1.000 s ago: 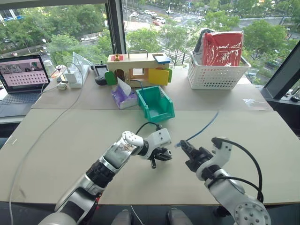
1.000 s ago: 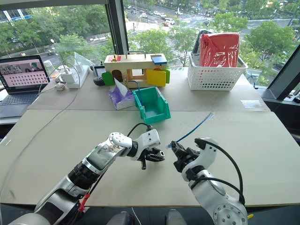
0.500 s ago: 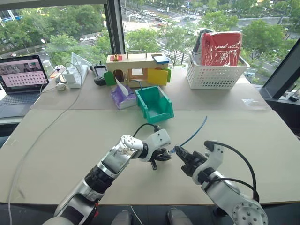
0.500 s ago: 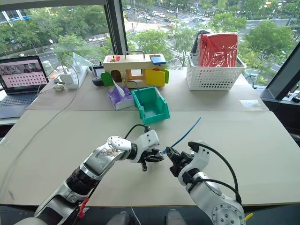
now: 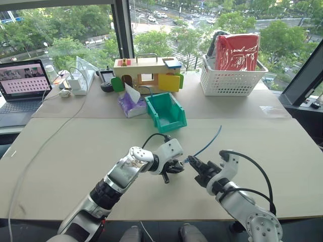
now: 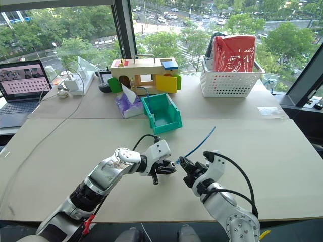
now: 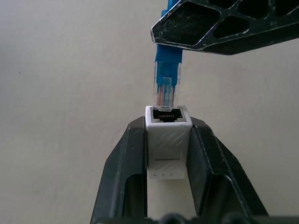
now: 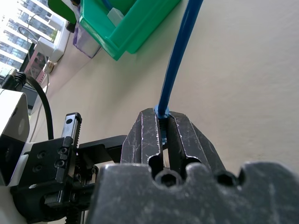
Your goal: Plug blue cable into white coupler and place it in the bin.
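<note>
Since a second ago the right gripper (image 5: 194, 164) has closed in on the left gripper (image 5: 176, 167), bringing the blue cable (image 7: 167, 86) up to it. Above the near table (image 5: 75, 151), the left gripper is clamped on the white coupler (image 7: 167, 140), dark socket facing out. The right gripper is clenched on the cable just behind its clear plug, whose tip sits right at the socket mouth, not seated. Farther back, the green bin (image 5: 166, 112) stands beside a tissue pack (image 5: 132, 103).

Two pincers, left (image 5: 176, 167) and right (image 5: 193, 165), nearly met above the tabletop (image 5: 75, 146), the blue cable (image 5: 209, 141) trailing far-right.
</note>
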{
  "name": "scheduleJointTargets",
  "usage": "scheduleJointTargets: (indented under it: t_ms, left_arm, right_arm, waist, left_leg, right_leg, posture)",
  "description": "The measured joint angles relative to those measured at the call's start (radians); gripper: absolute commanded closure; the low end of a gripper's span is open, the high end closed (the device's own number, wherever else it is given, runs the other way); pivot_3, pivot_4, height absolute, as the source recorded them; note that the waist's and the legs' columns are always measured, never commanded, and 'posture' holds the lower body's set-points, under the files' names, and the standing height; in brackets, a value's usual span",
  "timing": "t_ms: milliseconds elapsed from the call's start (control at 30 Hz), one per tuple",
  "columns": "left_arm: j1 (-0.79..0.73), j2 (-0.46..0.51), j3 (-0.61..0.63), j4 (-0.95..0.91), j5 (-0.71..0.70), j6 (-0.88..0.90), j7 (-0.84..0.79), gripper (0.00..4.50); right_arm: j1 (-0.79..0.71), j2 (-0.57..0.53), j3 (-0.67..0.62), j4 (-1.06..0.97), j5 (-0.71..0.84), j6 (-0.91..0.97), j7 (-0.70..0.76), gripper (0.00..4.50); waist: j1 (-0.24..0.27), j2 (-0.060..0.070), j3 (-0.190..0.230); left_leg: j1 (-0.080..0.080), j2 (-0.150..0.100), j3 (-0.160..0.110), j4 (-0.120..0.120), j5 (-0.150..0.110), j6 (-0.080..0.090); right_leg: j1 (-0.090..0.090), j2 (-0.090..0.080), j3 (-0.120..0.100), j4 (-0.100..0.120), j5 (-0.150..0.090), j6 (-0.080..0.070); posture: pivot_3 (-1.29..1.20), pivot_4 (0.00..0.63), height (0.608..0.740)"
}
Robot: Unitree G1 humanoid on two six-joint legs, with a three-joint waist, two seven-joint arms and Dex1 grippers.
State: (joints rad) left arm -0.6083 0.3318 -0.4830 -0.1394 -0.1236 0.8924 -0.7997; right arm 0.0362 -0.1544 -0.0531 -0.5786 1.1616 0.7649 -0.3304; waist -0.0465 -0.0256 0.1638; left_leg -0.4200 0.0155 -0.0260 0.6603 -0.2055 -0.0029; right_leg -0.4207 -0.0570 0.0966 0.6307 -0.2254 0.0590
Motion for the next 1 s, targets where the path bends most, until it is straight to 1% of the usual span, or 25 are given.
scheduleJointTargets:
  t_ms: [200, 367, 667, 1000]
  left_arm:
    - [0.0, -0.001, 0.002, -0.002, -0.003, 0.009, 0.003, 3.85]
    - [0.008, -0.007, 0.014, -0.003, -0.023, 0.024, 0.01, 3.85]
    - [0.011, -0.007, 0.016, -0.005, -0.039, 0.028, 0.021, 3.85]
    - [0.012, -0.006, 0.017, -0.005, -0.042, 0.028, 0.023, 3.85]
  right_arm:
    - [0.001, 0.018, -0.008, 0.019, 0.004, -0.002, 0.021, 4.5]
    - [0.002, 0.042, -0.01, 0.019, 0.038, -0.006, 0.025, 4.5]
    - [0.015, 0.037, -0.017, 0.019, 0.079, -0.006, 0.012, 4.5]
    - [0.023, 0.016, -0.013, 0.017, 0.076, -0.006, 0.001, 4.5]
  waist:
    - [0.0, 0.0, 0.0]
    - [0.0, 0.0, 0.0]
    - [0.001, 0.0, 0.0]
    - [0.001, 0.0, -0.001]
  left_leg:
    - [0.0, 0.0, 0.0, 0.0, 0.0, 0.0]
    - [0.0, 0.0, 0.0, 0.0, 0.0, 0.0]
    - [0.0, 0.0, 0.0, 0.0, 0.0, 0.0]
    - [0.0, 0.0, 0.0, 0.0, 0.0, 0.0]
  right_leg:
    - [0.0, 0.0, 0.0, 0.0, 0.0, 0.0]
    - [0.0, 0.0, 0.0, 0.0, 0.0, 0.0]
    - [0.0, 0.0, 0.0, 0.0, 0.0, 0.0]
    - [0.0, 0.0, 0.0, 0.0, 0.0, 0.0]
  posture:
    - [0.0, 0.15, 0.733]
    - [0.0, 0.15, 0.733]
    - [0.0, 0.15, 0.733]
    - [0.0, 0.15, 0.733]
